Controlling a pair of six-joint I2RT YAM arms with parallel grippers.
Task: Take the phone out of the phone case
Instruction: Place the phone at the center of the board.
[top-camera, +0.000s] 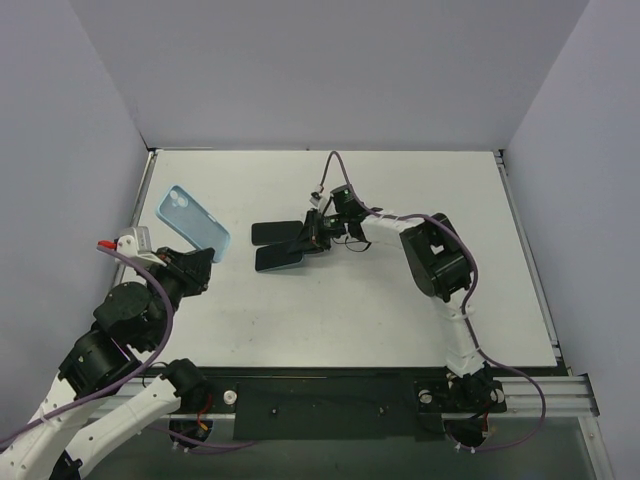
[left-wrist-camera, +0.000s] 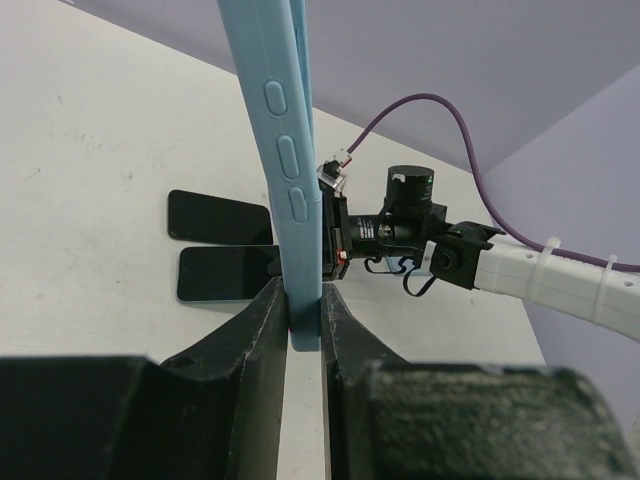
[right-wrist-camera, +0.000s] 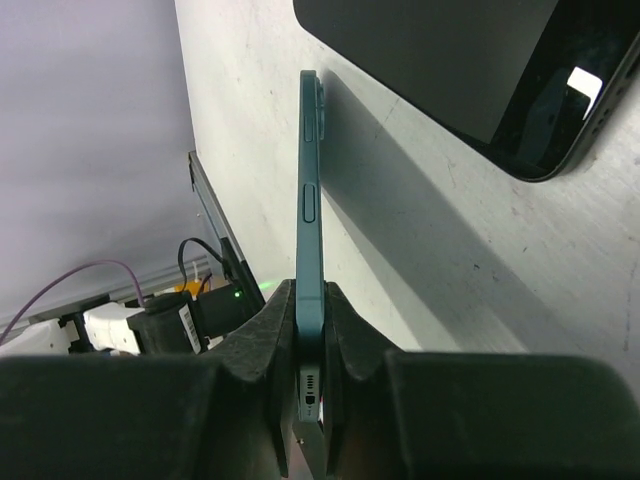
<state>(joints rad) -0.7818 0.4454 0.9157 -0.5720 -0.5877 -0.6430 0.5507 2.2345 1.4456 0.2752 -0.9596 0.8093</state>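
The phone case (top-camera: 194, 229) sits in the left jaws over the left side of the bench (top-camera: 330, 320). Well to its right, near mid-bench, the right jaws hold a phone (top-camera: 283, 256) by its end. A second phone (top-camera: 275, 232) lies flat on the bench just behind it, perhaps touching it.

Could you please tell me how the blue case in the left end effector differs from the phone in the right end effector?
The case is pale blue; the phone is dark teal. The left end effector holds the case far to the left; the right end effector holds the phone near the middle of the scene, beside a second black phone. Both are pinched across their thickness at one end.
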